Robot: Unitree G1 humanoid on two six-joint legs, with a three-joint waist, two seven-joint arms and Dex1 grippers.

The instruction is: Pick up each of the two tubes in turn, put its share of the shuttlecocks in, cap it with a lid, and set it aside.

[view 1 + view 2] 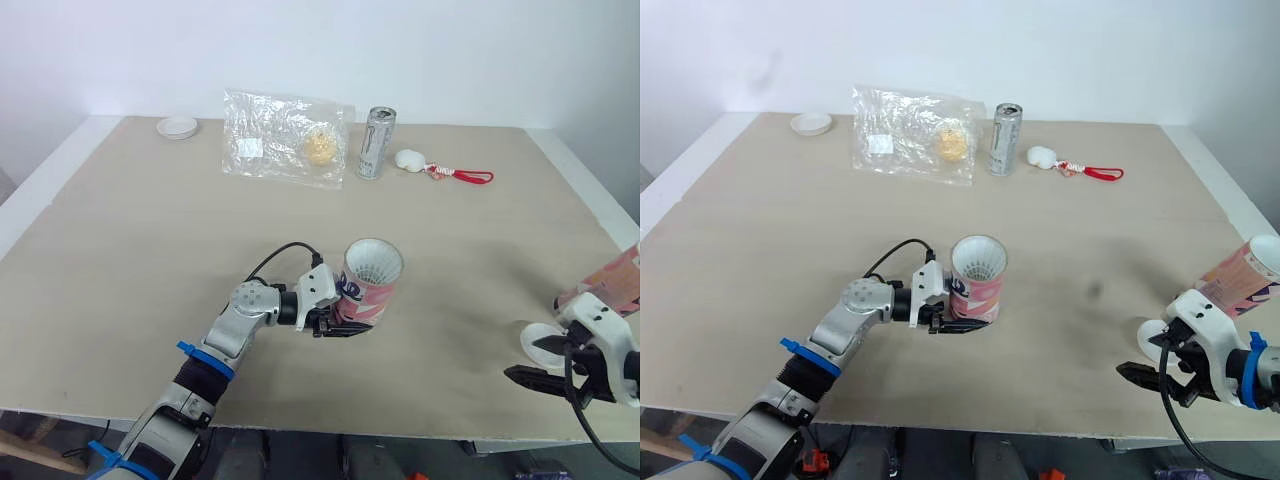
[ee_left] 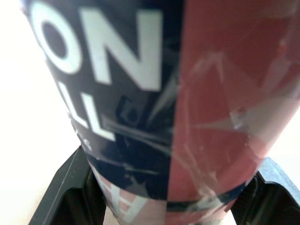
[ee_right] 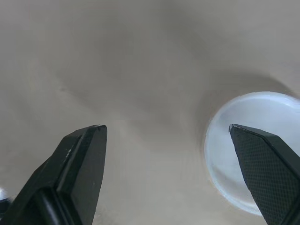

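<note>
Head view: the left end effector (image 1: 345, 328) grasps a tube (image 1: 368, 285) at the middle front of the worktop (image 1: 150, 250). Left wrist: black fingers (image 2: 65, 187) clamp either side of that tube. Right wrist: the right end effector (image 3: 173, 159) is spread wide over a white lid (image 3: 253, 140).

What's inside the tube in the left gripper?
A white shuttlecock skirt shows in the open mouth of the tube, which the left gripper clamps low down. The tube wall hides how many shuttlecocks are stacked below it.
</note>
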